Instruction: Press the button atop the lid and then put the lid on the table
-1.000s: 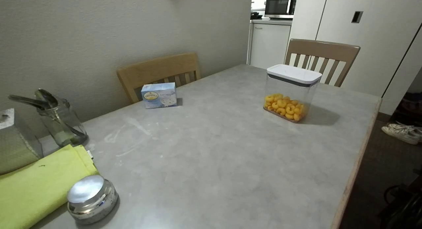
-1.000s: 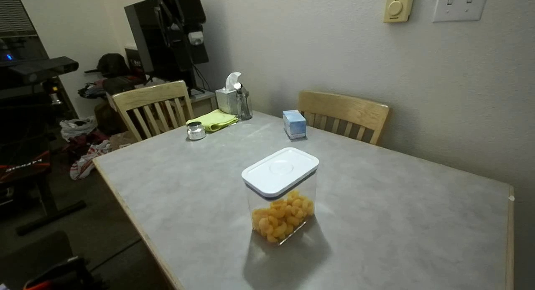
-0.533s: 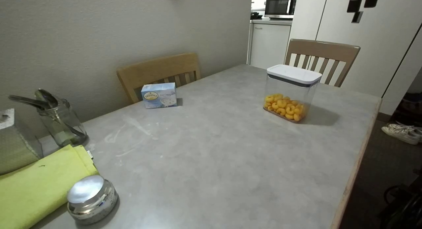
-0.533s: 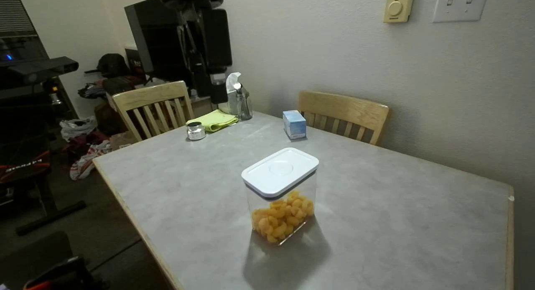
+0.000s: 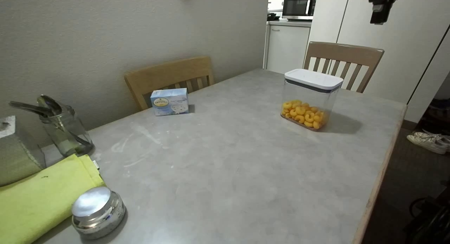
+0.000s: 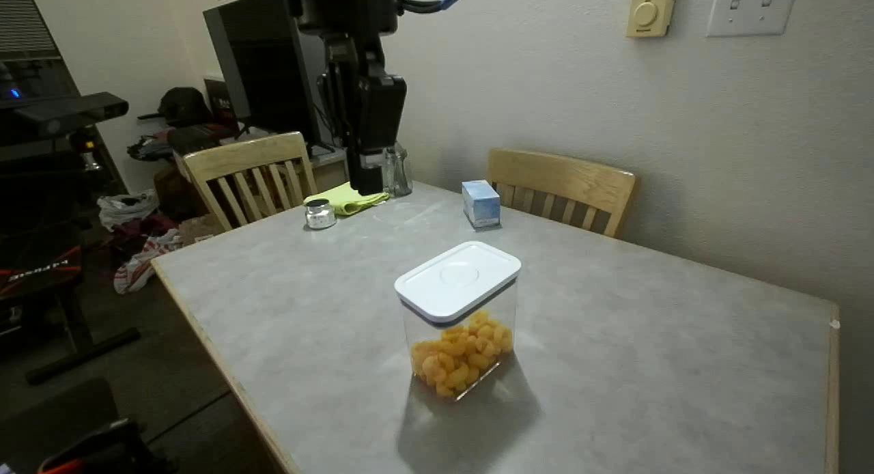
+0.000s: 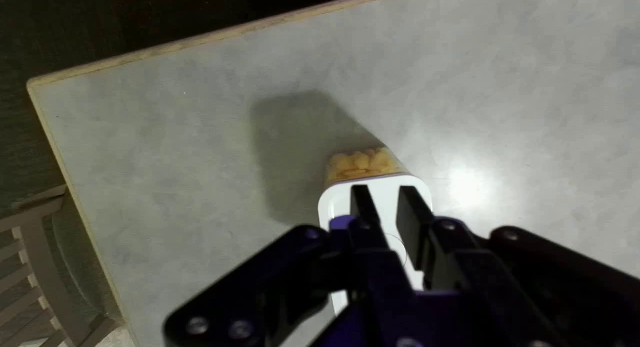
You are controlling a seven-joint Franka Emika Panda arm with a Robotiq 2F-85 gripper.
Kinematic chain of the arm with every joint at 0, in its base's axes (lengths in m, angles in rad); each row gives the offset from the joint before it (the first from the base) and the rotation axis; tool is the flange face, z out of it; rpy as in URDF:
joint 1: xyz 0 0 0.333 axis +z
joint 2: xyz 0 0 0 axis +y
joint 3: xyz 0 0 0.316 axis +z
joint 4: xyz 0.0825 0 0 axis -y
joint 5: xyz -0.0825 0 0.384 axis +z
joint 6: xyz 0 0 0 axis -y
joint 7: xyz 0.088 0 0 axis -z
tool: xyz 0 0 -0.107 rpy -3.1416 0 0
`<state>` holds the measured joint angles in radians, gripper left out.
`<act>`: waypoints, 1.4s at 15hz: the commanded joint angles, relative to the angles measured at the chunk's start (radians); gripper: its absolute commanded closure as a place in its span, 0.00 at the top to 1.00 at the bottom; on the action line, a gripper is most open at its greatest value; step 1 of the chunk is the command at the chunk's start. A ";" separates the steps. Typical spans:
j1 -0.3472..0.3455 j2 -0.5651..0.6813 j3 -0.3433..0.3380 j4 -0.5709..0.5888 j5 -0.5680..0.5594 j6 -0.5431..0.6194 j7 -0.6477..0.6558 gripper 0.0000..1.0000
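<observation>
The white lid [image 6: 427, 291] sits flat on a clear container of yellow pasta, seen in both exterior views. At its centre the button [image 6: 459, 274] appears as a faint round outline, level with the lid as far as I can tell. Above the table [image 6: 655, 351] hangs my gripper [image 7: 384, 189], apart from the lid and pointing down. In the wrist view its fingers [image 7: 412, 202] are parted by a narrow gap, with nothing but the lid's surface visible below; the left finger and gripper body hide part of the button [image 7: 396, 244].
The clear container [image 5: 306, 112] stands near one end of the table. A blue tea box [image 5: 170, 102], a jar with a shiny metal top [image 5: 97, 212], a yellow cloth [image 5: 49, 198] and a glass jar of cutlery [image 5: 70, 131] are farther off. Wooden chairs surround the table.
My gripper has come lower in both exterior views, moving toward the container. Its fingers have drawn closer together. The lid and container stand where they were.
</observation>
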<state>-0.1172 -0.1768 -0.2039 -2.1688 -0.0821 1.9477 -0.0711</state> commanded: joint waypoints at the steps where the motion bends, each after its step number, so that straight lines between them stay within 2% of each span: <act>1: -0.017 0.042 -0.007 0.006 0.044 0.069 -0.077 0.00; 8: -0.034 0.127 -0.024 -0.012 0.085 0.293 -0.148 0.00; 16: -0.044 0.267 -0.001 0.024 0.149 0.307 -0.264 0.00; 20: -0.049 0.296 0.016 0.051 0.157 0.300 -0.280 0.00; 21: -0.044 0.276 0.016 0.025 0.125 0.296 -0.238 0.01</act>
<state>-0.1423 0.1007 -0.2062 -2.1449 0.0460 2.2464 -0.3117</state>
